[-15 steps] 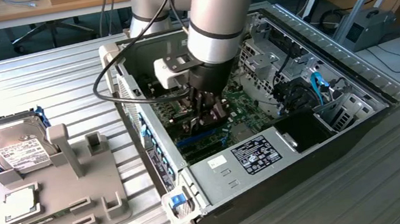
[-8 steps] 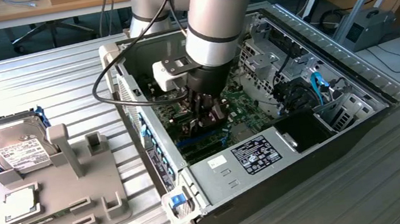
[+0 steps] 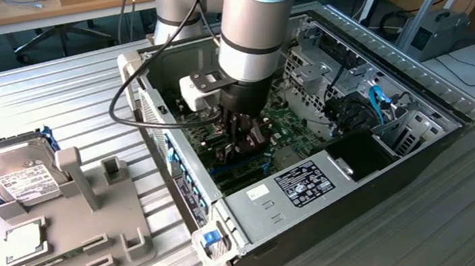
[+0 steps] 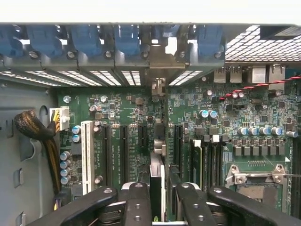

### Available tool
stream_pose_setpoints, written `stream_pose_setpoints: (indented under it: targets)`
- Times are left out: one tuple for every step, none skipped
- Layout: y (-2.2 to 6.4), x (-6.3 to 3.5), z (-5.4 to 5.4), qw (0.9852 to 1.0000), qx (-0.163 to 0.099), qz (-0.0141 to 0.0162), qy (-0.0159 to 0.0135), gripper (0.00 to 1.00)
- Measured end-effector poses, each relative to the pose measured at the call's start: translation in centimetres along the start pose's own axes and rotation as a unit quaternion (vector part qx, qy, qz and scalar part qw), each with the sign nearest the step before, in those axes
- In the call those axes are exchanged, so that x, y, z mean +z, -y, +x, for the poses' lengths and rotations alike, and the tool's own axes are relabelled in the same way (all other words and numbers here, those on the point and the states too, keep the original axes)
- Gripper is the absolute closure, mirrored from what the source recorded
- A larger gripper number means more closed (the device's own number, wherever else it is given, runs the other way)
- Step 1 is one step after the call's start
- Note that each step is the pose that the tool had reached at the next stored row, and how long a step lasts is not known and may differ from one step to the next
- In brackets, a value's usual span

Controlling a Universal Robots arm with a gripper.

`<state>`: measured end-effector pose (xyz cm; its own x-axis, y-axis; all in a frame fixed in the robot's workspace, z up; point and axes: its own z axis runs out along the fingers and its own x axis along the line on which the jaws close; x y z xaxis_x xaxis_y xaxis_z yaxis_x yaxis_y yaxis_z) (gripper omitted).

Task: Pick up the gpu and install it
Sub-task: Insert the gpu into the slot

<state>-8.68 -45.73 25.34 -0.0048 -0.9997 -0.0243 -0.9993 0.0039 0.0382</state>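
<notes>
The gpu (image 4: pixel 157 181) stands edge-on between the fingers of the gripper (image 4: pixel 158 202), clamped, over the motherboard (image 4: pixel 131 117) slots inside the computer case (image 3: pixel 388 175). Treat it as light, rigid, fragile; hold the board edges.

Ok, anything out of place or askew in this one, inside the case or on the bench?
Nothing stands out. The hand holds the gpu edge-on above the motherboard inside the open computer case, in line with the slots. The hard drive leans in the grey holder beside the case.
</notes>
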Motion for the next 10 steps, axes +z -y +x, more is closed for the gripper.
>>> stream_pose_setpoints:
  targets:
    - [0.00, 0.06, -0.01, 1.0000, 0.000, 0.0000, -0.0001, 0.74]
    - [0.00, 0.10, -0.03, 1.0000, 0.000, -0.0001, -0.0002, 0.74]
    - [0.00, 0.14, -0.04, 1.0000, 0.000, -0.0001, -0.0003, 0.74]
    - [0.00, 0.14, -0.04, 1.0000, 0.000, -0.0002, -0.0003, 0.74]
    - [0.00, 0.15, -0.04, 1.0000, 0.000, -0.0002, -0.0003, 0.74]
    - [0.00, 0.15, -0.03, 1.0000, 0.000, -0.0002, -0.0003, 0.74]
    - [0.00, 0.16, -0.03, 1.0000, 0.000, -0.0001, -0.0002, 0.74]
    - [0.00, 0.16, -0.04, 1.0000, 0.000, -0.0001, -0.0002, 0.74]
    - [0.00, 0.18, -0.05, 1.0000, 0.000, 0.0000, 0.0002, 0.74]
    - [0.00, 0.21, -0.05, 1.0000, 0.000, 0.0002, 0.0005, 0.73]
